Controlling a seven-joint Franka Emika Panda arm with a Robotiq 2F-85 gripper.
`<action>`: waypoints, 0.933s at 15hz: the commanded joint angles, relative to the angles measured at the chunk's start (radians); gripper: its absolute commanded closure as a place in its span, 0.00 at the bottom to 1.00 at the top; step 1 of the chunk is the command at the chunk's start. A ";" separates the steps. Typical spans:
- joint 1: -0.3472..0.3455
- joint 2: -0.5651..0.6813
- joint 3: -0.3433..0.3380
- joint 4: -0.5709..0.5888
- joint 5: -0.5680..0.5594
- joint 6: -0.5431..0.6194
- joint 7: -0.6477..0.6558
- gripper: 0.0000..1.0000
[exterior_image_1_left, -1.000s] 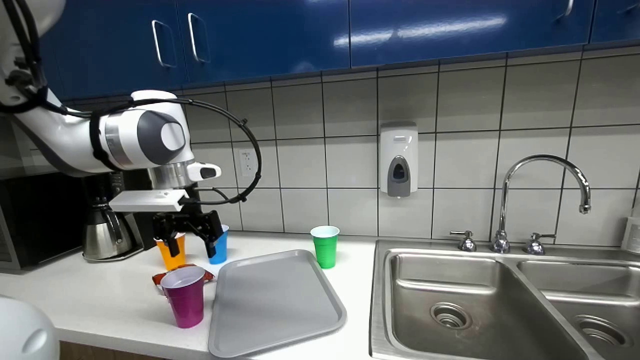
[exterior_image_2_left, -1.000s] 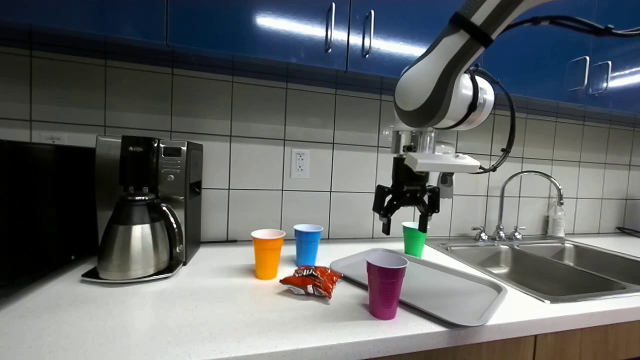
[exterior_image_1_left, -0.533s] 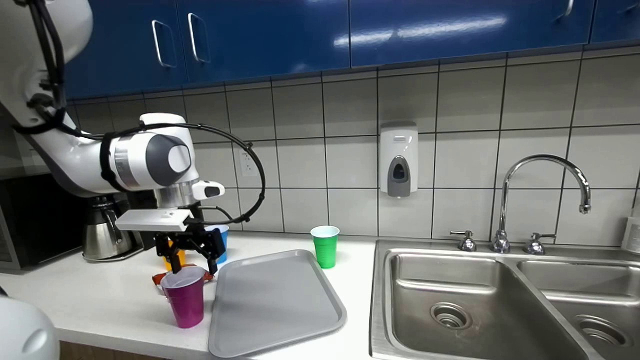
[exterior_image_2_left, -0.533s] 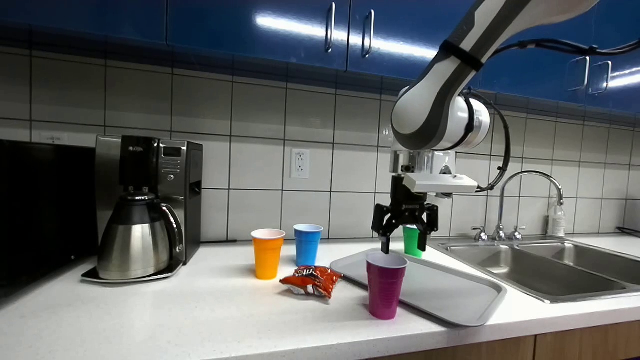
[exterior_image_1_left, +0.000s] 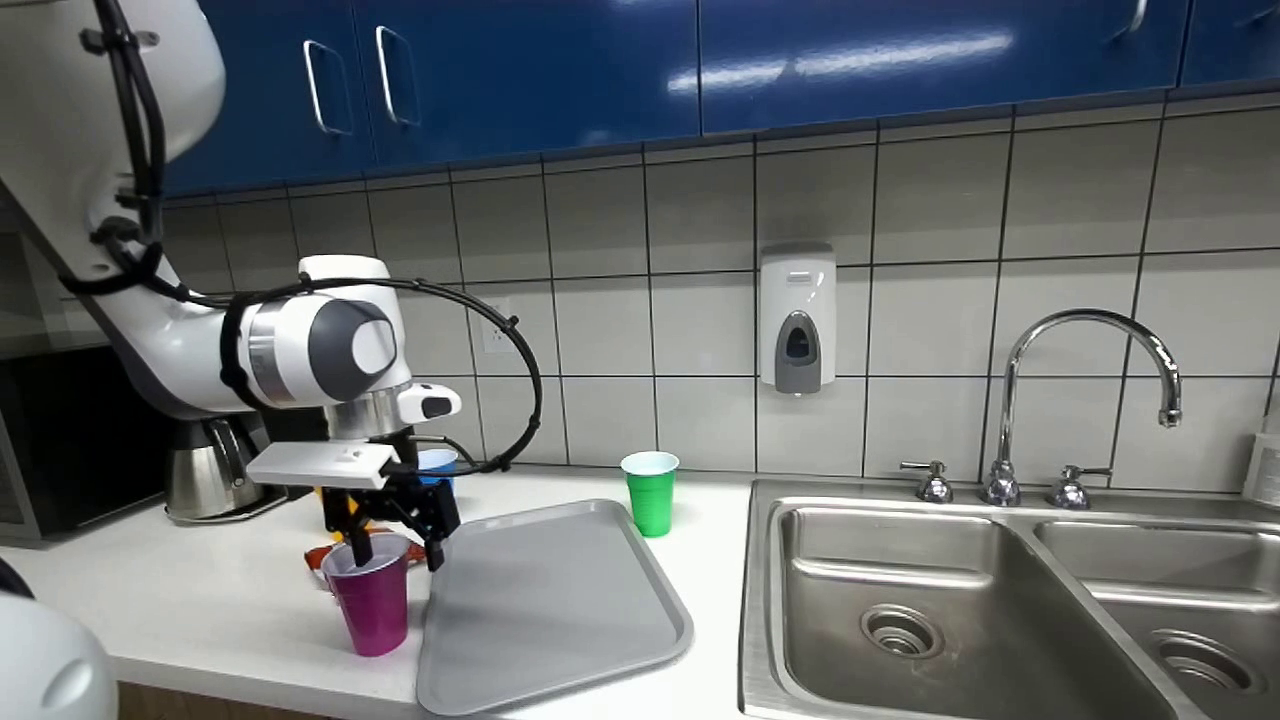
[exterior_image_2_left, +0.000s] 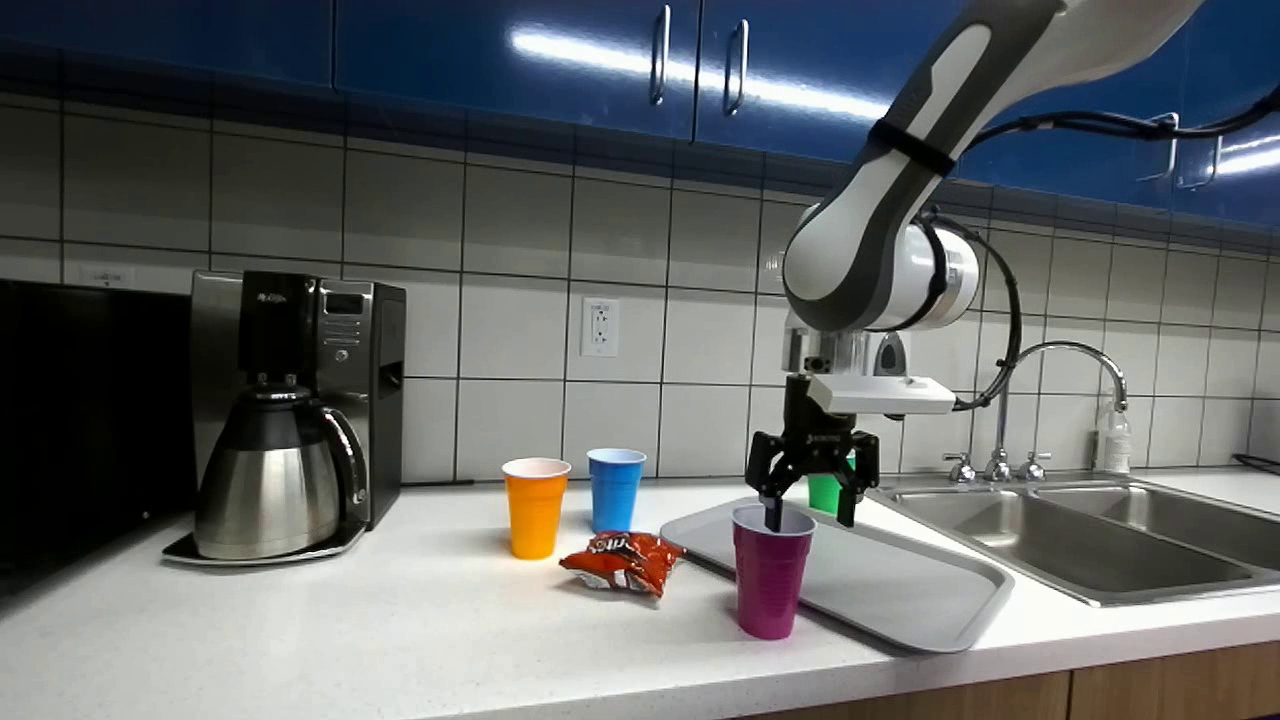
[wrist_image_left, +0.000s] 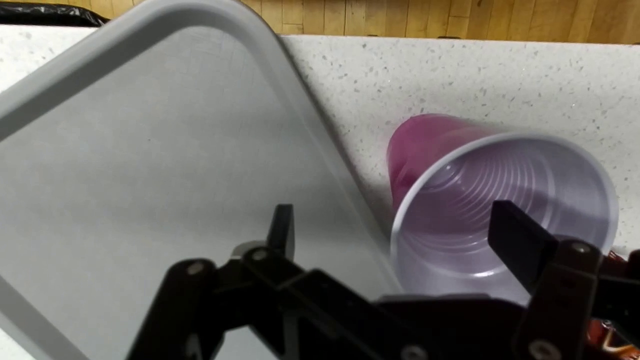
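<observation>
The end effector (exterior_image_2_left: 810, 518) is spread wide, one finger (wrist_image_left: 520, 240) at the mouth of the upright purple cup (exterior_image_2_left: 768, 590), the other toward the grey tray (exterior_image_2_left: 900, 590)

Whether the tool (exterior_image_2_left: 810, 518) touches the purple cup (exterior_image_2_left: 770, 583) is hard to tell. In an exterior view it hides part of the green cup (exterior_image_2_left: 824, 493). The wrist view cuts off part of the tray (wrist_image_left: 175, 165) — only scraps of the red bag (wrist_image_left: 609, 335) show.
</observation>
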 joint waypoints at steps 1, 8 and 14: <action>-0.008 0.026 -0.002 0.005 0.015 0.028 -0.030 0.00; 0.002 0.056 0.008 0.011 0.019 0.044 -0.019 0.00; 0.013 0.063 0.017 0.018 0.024 0.048 -0.019 0.00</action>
